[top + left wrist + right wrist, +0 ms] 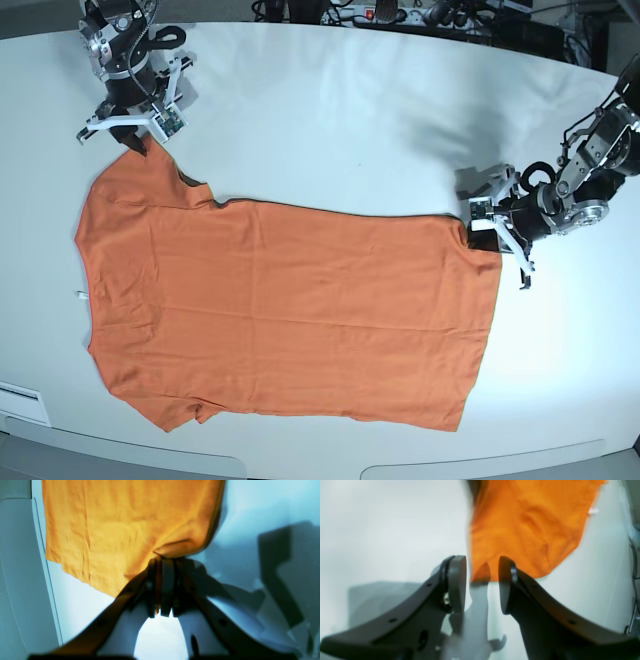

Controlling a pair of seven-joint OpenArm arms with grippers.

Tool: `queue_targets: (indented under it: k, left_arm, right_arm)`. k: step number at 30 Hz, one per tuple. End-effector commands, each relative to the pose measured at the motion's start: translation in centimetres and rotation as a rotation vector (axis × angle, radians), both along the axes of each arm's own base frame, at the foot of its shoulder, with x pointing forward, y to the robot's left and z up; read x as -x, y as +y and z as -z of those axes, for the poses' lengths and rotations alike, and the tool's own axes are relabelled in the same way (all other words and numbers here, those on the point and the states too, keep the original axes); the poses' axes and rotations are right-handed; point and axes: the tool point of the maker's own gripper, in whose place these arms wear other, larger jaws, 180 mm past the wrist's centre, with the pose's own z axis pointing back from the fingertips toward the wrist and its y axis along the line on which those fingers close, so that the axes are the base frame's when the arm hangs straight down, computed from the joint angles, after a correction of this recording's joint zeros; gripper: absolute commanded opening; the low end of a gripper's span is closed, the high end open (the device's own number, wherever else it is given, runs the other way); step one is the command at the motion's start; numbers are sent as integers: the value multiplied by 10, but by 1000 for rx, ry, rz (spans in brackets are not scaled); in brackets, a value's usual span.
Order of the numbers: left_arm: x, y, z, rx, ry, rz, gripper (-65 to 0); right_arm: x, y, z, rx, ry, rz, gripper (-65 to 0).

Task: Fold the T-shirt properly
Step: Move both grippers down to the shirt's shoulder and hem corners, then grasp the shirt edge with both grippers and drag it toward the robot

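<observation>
The orange T-shirt (290, 310) lies flat on the white table (330, 110), neckline and white tag (80, 294) to the left in the base view. My left gripper (480, 225) is at the shirt's far hem corner on that view's right. In the left wrist view the left gripper (163, 562) is shut on a bunched corner of the T-shirt (120, 525). My right gripper (135, 140) hovers at the far sleeve tip. In the right wrist view the right gripper (482, 565) stands open, with the edge of the T-shirt (527, 530) showing in the gap, untouched by either finger.
Cables and a power strip (380, 12) run along the table's back edge. A white label (20, 400) sits at the front left rim. The table's curved front edge passes just below the shirt's near side.
</observation>
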Motion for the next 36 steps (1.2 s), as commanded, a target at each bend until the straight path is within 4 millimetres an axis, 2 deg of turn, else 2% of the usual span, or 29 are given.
queue_targets:
  k: [1,4,6,7,8,12,15,17,20,25,32,36]
  left_arm:
    - [19,11,14,-62,90,13,-650]
    - [19,11,14,-61,90,13,-650]
    - [19,11,14,-62,89,13,-650]
    - [19,11,14,-61,90,13,-650]
    - [19,11,14,-62,90,13,-650]
    - [19,8,10,-57,83,25,-650]
    - [23,4,-1,-31,82,32,-650]
    - [30,5,-8,-25,91,46,-650]
    - [46,6,-18,-36,97,86,-650]
    - [81,0,-31,-44,124,164,-650]
    - [132,-3,-40,-101,180,243,-650]
    - [144,-2,-45,-133,155,228,-650]
  right_arm:
    - [-4,-2,-1,-2,-2,-3,-408]
    - [-10,-4,4,-2,6,-8,-430]
    - [-16,-7,1,2,-14,8,-541]
    - [-18,-10,-1,3,-27,24,-623]
    - [-20,-13,-3,6,-43,42,-650]
    - [-23,-24,-8,74,-72,57,-650]
    - [-22,-43,-14,168,-78,75,-650]
    - [-15,-56,-18,228,-68,77,-650]
    - [0,-65,-25,282,-57,55,-650]
    - [26,-66,-39,335,-30,37,-650]
    - [72,-53,-46,304,57,41,-650]
    - [96,-54,-49,314,107,72,-650]
